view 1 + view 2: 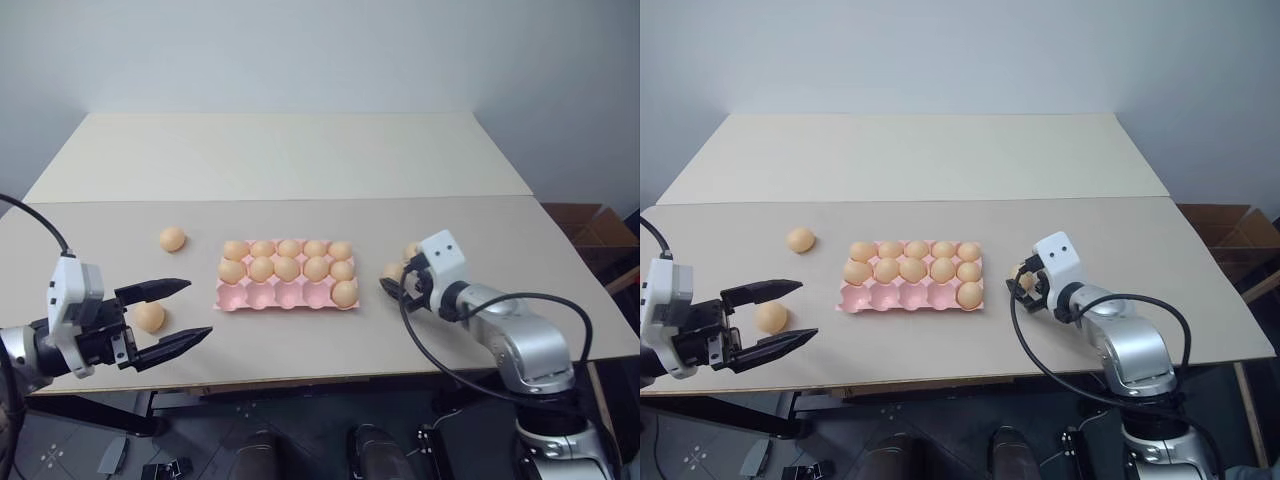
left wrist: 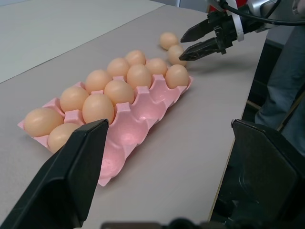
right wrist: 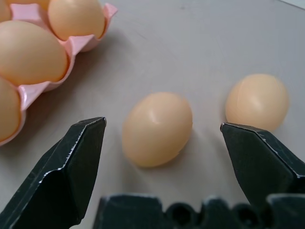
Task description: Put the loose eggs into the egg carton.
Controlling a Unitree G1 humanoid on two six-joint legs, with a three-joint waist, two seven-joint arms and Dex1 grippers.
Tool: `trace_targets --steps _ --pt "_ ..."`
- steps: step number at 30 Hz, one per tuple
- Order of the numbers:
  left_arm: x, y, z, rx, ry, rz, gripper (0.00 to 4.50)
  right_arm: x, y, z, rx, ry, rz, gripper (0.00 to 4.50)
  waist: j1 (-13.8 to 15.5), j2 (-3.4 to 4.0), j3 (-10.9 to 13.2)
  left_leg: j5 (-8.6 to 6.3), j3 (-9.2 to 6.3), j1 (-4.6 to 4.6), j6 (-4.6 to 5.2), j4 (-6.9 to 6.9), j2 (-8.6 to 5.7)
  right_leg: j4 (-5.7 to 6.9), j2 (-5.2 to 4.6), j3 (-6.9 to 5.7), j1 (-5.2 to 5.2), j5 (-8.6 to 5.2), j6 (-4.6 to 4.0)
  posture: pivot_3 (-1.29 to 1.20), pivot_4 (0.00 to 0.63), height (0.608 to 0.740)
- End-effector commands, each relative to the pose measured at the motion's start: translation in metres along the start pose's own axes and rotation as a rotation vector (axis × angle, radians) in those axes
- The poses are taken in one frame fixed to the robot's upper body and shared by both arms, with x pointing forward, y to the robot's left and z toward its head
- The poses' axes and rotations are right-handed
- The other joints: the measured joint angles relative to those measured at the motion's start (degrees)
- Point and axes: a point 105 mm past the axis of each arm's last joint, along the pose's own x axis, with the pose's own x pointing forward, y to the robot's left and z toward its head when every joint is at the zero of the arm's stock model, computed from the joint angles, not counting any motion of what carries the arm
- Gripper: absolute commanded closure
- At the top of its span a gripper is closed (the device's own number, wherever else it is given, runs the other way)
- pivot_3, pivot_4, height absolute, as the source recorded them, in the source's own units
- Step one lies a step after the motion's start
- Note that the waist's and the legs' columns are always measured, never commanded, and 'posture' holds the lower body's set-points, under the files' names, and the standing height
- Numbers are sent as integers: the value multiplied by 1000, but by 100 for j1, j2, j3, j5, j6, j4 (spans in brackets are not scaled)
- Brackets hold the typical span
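We find the right tool (image 3: 162, 143) with its fingers apart and nothing between them, hovering just short of two loose eggs that lie on the tabletop (image 1: 300, 170) to the right of the egg carton (image 1: 286, 293): the nearer egg (image 3: 157, 129) sits in line with the gap, the farther egg (image 3: 257, 101) just beside it, close to one fingertip. The left tool (image 1: 165, 318) is likewise spread wide and empty, with a third loose egg (image 1: 150, 316) on the tabletop showing between its fingers and a fourth (image 1: 172, 239) lying farther off, left of the carton. In our judgement the chief hazard on the right is that a closing finger catches the neighbouring egg and rolls it toward the tabletop edge, or that a smooth, rounded shell squirts out of an off-centre pinch. Over-squeezing could crack it. A careless placement could also knock seated eggs. Count: four loose eggs; one carton of fifteen cups, eleven filled, both rear rows full, one egg in the right end of the near row, four near cups vacant.
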Motion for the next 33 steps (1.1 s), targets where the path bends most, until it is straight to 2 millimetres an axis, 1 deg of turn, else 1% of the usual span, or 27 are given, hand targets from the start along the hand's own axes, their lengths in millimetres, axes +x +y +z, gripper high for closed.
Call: trace_targets --steps 1,7,10,14,16,19,22,25,27,29,30,33 --pt "-1 -2 10 58 -16 -3 0 5 0 11 -31 -37 -31 23 3 0 0 0 -1 0 0 0 1 0 1 -1 0 1 -1 0 150 740" --pt "-2 -2 10 60 -13 0 0 13 -2 -1 -18 8 -50 23 10 0 0 0 -3 -5 0 -3 0 -1 0 -5 -2 4 2 0 150 740" --pt "-2 -2 10 61 -12 2 0 17 -4 1 -3 -11 -66 620 6 1 0 0 -2 -4 0 -3 0 -2 0 -4 -2 5 3 0 150 740" --pt "-2 -1 11 62 -11 3 0 16 -2 8 2 -46 -65 2029 1 1 1 0 -3 -2 0 -3 2 2 2 -5 -2 5 3 0 150 740" --pt "-3 -1 11 62 -10 3 0 12 0 10 -7 -58 -54 2488 2 1 1 0 -3 -3 0 -3 2 2 3 -5 -2 5 4 0 150 740" --pt "-4 -2 11 62 -7 5 0 2 4 19 -39 -98 -38 2488 4 2 1 0 -3 -5 0 -3 1 1 2 -5 -4 8 9 0 150 740" --pt "-5 -2 11 60 -5 8 0 -9 13 40 -60 -174 12 2488 7 3 2 -1 -3 -6 0 -6 1 0 1 -5 -6 8 11 0 150 740" --pt "-8 0 9 52 1 16 0 -20 40 67 -113 -264 144 2488 -14 3 2 0 -2 -5 0 -5 3 1 2 -5 -7 7 11 0 150 740" --pt "-10 2 9 45 2 23 0 -22 61 76 -151 -288 243 2488 -29 4 2 0 -2 -2 0 -5 5 5 5 -4 -9 4 10 0 150 740" --pt "-12 3 9 42 2 27 0 -18 75 79 -155 -281 286 2488 -29 4 2 0 -3 1 0 -6 11 8 10 -5 -9 2 8 0 150 740" --pt "-12 4 9 42 1 30 0 -16 84 77 -184 -268 316 2488 -23 4 2 0 -5 2 0 -6 13 10 13 -6 -9 2 7 0 150 740" --pt "-12 5 10 44 -1 34 0 -10 110 62 -245 -209 405 2488 6 4 2 0 -7 -3 0 -6 11 12 11 -10 -12 3 -2 0 150 740"
